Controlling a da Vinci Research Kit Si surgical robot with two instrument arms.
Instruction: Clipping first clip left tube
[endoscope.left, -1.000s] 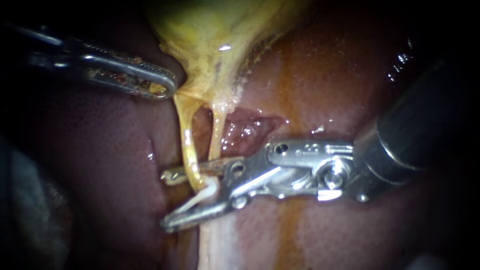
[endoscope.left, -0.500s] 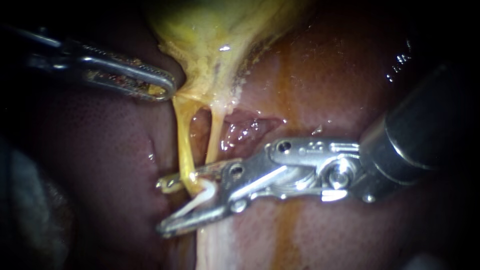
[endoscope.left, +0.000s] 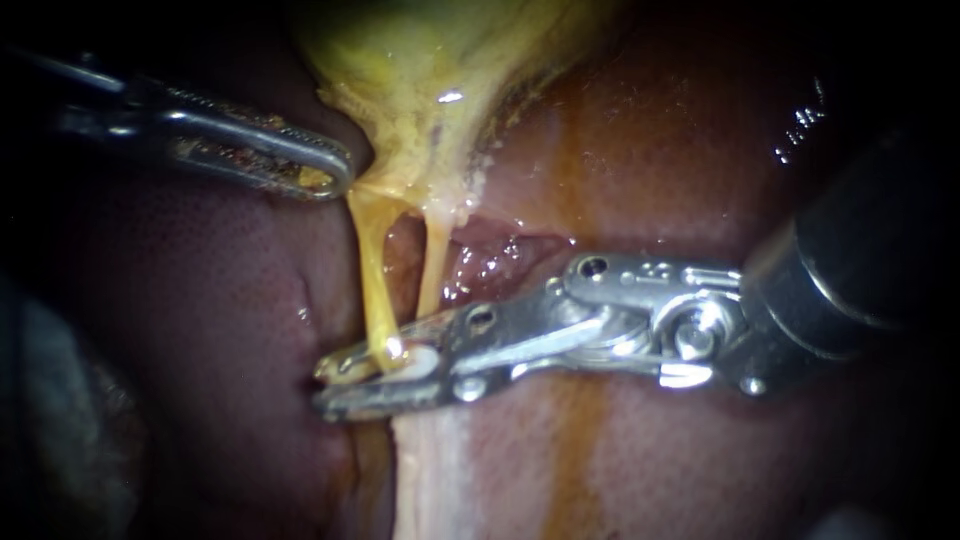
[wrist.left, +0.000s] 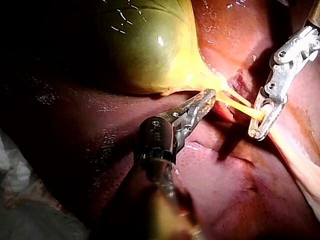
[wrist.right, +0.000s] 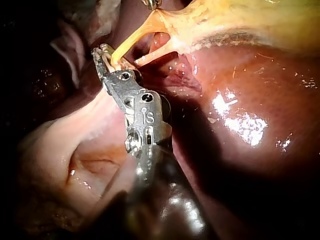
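Observation:
Two yellow tubes run down from the gallbladder (endoscope.left: 440, 70): the left tube (endoscope.left: 372, 270) and the right tube (endoscope.left: 432, 270). My right instrument (endoscope.left: 335, 385) comes in from the right, its jaws shut on the left tube's lower end with a white clip (endoscope.left: 415, 362) pressed between them. The left wrist view shows the right instrument (wrist.left: 260, 125) closed across the tube (wrist.left: 240, 105). In the right wrist view, the right instrument (wrist.right: 102, 55) grips the tube (wrist.right: 130, 42). My left instrument (endoscope.left: 330, 175) is shut on the gallbladder's lower edge, holding it up and to the left.
Dark red liver (endoscope.left: 200, 300) surrounds the tubes. A pale band of tissue (endoscope.left: 430, 470) runs down below the right instrument's jaws. A raw pink patch (endoscope.left: 490, 260) lies behind the right tube.
The right instrument's jaws have closed from wide open onto the left tube, squeezing the white clip flat around it. The left instrument has held still.

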